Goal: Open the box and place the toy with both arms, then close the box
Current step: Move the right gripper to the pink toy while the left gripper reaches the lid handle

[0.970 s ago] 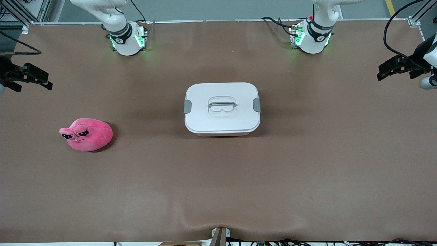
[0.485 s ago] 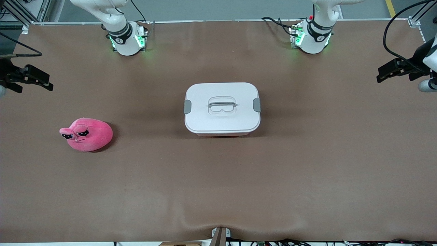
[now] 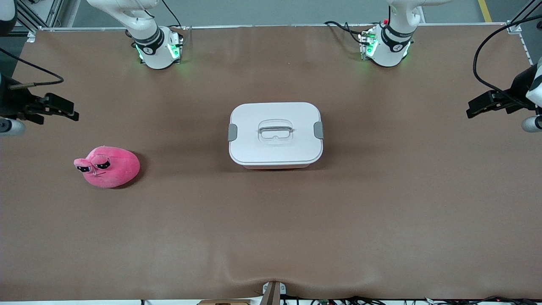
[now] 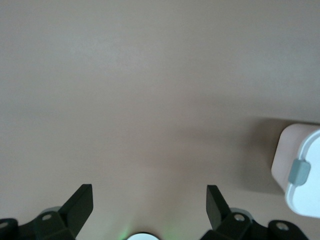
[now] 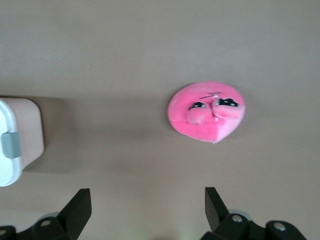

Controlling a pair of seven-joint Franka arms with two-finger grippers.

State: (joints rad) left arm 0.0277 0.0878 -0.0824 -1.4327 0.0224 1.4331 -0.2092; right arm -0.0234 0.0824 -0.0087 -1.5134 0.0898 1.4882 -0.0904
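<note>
The box (image 3: pixel 275 134) stands shut at the table's middle, white lid on, grey side clips down, a strip of pink tub under it. The pink toy (image 3: pixel 107 166) lies on the table toward the right arm's end. My right gripper (image 3: pixel 55 109) is open and empty, up over the table's edge at that end; its wrist view shows the toy (image 5: pixel 206 112) and a box corner (image 5: pixel 17 141). My left gripper (image 3: pixel 480 104) is open and empty over the table's edge at the left arm's end; its wrist view shows a box corner with a clip (image 4: pixel 299 171).
The brown mat (image 3: pixel 271 228) covers the table. The two arm bases (image 3: pixel 157 48) (image 3: pixel 386 47) stand along the edge farthest from the front camera. A small bracket (image 3: pixel 273 292) sits at the nearest edge.
My right gripper has moved inward over the table and a little toward the toy. My left gripper has shifted slightly toward the front camera. Box and toy have not moved.
</note>
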